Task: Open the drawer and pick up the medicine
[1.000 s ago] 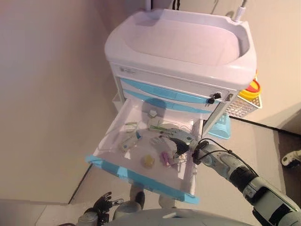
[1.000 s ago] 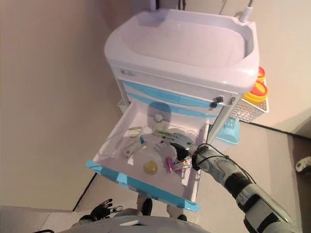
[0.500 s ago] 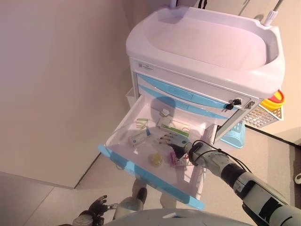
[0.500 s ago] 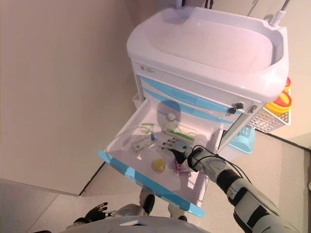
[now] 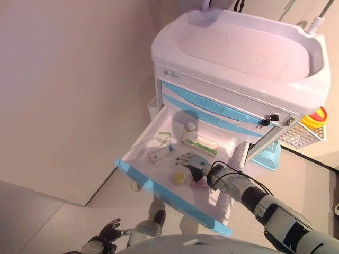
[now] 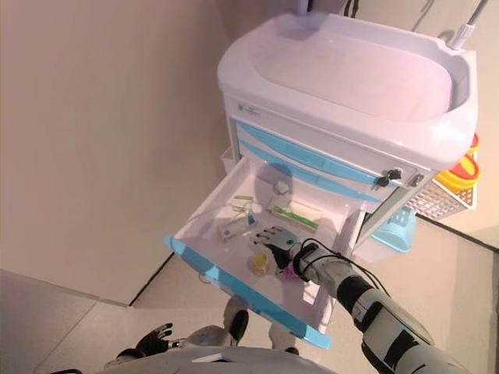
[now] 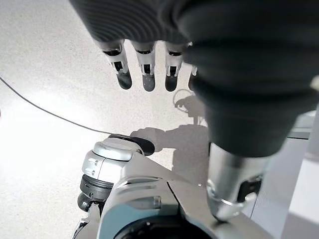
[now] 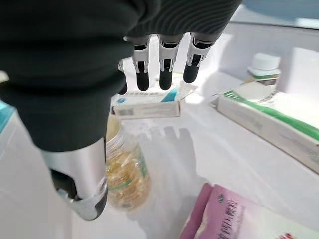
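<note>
Right wrist view: the right hand (image 8: 75, 94) hangs inside the open drawer with its fingers (image 8: 165, 69) straight and spread and its thumb apart, holding nothing.
Drawer (image 5: 139, 142): pulled fully out of the white cart (image 5: 241, 58), its light blue front (image 5: 169, 198) toward the robot; the blue-fronted drawers above it are closed.
Medicine bottle (image 8: 124, 177): a clear bottle of yellow capsules standing on the drawer floor just beside the thumb; contact cannot be told. In the left eye view it shows as a yellow spot (image 5: 179, 178) near the drawer front.
Pink packet (image 8: 239, 219): lies near the bottle, on the right arm's side of the drawer.
White and blue box (image 8: 149, 103): lies past the fingertips, apart from them.
Green and white box (image 8: 269, 122): a long box lying farther back in the drawer.
Small white bottle (image 8: 263, 67): stands at the drawer's back wall.
Left hand (image 7: 149, 64): down low beside the robot over the floor (image 7: 45, 74), fingers straight and relaxed, holding nothing.
Yellow containers (image 6: 465, 167): sit in a white basket (image 6: 437, 199) on the cart's far side.
</note>
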You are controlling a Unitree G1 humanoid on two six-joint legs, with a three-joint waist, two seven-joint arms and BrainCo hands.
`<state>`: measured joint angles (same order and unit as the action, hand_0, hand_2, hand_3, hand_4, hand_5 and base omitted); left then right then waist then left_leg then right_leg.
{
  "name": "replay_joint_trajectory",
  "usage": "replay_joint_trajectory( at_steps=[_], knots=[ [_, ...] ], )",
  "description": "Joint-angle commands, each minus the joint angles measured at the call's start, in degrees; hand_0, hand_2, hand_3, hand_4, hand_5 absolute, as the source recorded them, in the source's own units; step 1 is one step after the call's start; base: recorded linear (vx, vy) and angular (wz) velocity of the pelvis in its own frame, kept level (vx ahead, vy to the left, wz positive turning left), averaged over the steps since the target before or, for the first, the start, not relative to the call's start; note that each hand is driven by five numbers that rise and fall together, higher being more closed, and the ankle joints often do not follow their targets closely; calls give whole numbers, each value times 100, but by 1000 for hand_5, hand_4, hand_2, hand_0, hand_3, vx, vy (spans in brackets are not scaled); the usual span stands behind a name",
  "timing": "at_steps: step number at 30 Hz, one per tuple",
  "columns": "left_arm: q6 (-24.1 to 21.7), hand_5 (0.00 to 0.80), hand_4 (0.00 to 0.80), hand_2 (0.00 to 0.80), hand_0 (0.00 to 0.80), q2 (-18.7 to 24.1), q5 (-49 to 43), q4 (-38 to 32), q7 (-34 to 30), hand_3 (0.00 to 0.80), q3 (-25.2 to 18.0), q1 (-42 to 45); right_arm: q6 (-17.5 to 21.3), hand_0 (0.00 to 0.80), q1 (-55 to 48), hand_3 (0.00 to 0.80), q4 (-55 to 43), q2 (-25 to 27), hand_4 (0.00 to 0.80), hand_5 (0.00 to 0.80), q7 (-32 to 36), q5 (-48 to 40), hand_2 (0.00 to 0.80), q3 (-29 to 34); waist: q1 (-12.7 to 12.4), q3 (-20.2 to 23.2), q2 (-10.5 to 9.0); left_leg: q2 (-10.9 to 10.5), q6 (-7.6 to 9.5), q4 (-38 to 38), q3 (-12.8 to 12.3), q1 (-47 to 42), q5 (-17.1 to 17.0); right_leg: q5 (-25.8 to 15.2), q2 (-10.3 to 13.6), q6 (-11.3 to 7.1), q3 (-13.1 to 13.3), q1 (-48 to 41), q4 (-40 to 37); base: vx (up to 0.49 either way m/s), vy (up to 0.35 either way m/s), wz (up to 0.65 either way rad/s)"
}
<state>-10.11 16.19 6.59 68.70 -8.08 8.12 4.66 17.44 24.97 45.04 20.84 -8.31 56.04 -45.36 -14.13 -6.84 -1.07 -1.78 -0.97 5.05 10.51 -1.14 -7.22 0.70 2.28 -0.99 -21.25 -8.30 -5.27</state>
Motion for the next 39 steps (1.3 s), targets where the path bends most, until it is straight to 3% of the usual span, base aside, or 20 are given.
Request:
replay_joint_trajectory(
  at_steps=[1, 26, 27, 28, 29, 30, 31, 39],
  knots=[
    [-121, 0, 0, 0, 0, 0, -199, 186, -56, 0, 307, -152, 82, 0, 272, 0, -74, -133, 0, 0, -225, 79, 0, -233, -169, -3, -121, -197, 51, -84, 22, -76, 587, 53, 269, -287, 14, 109, 386, 5, 9, 5],
    [-123, 0, 0, 0, 0, 13, -205, 77, -76, 0, 438, -119, -87, 0, 205, 0, 413, -331, 0, 0, -389, 163, 0, -219, -295, -48, -99, -225, 70, -79, 132, -79, 556, 41, 307, -324, -97, 72, 397, 5, 3, 2],
    [-123, 0, 0, 0, 0, 15, -202, 78, -76, 0, 445, -123, -99, 44, 198, 44, 431, -332, 44, 44, -401, 192, 44, -214, -295, -51, -100, -225, 70, -78, 133, -81, 555, 39, 307, -325, -98, 71, 398, 0, 0, 0],
    [-106, 0, 0, 0, 0, 14, -185, 74, -68, 0, 458, -135, -138, 389, 200, 389, 463, -335, 389, 389, -404, 244, 389, -215, -297, -53, -101, -225, 71, -76, 136, -82, 553, 39, 307, -327, -100, 69, 397, 0, 0, 0],
    [-105, 0, 0, 0, 0, 14, -180, 75, -63, 0, 461, -136, -162, 496, 191, 496, 489, -336, 496, 496, -431, 239, 496, -215, -296, -58, -102, -224, 72, -76, 137, -86, 554, 39, 306, -327, -98, 67, 397, 0, 0, 0],
    [-105, 0, 0, 0, 0, 11, -182, 75, -60, 0, 461, -135, -205, 731, 191, 731, 495, -334, 731, 731, -532, 315, 731, -211, -296, -60, -103, -227, 72, -76, 138, -86, 556, 39, 306, -328, -98, 67, 397, 0, 0, 0],
    [-109, 0, 0, 0, 0, 11, -175, 82, -58, 0, 472, -137, -201, 800, 197, 800, 522, -339, 800, 800, -562, 346, 800, -205, -294, -63, -102, -227, 71, -77, 139, -84, 553, 38, 306, -329, -95, 71, 401, 0, 0, 0],
    [-97, 0, 0, 0, 0, -2, -163, 55, -59, 0, 499, -136, -178, 800, 147, 800, 519, -355, 800, 800, -535, 251, 800, -189, -291, -76, -93, -224, 68, -70, 144, -71, 542, 22, 313, -342, -101, 87, 393, 0, 0, 0]
  ],
)
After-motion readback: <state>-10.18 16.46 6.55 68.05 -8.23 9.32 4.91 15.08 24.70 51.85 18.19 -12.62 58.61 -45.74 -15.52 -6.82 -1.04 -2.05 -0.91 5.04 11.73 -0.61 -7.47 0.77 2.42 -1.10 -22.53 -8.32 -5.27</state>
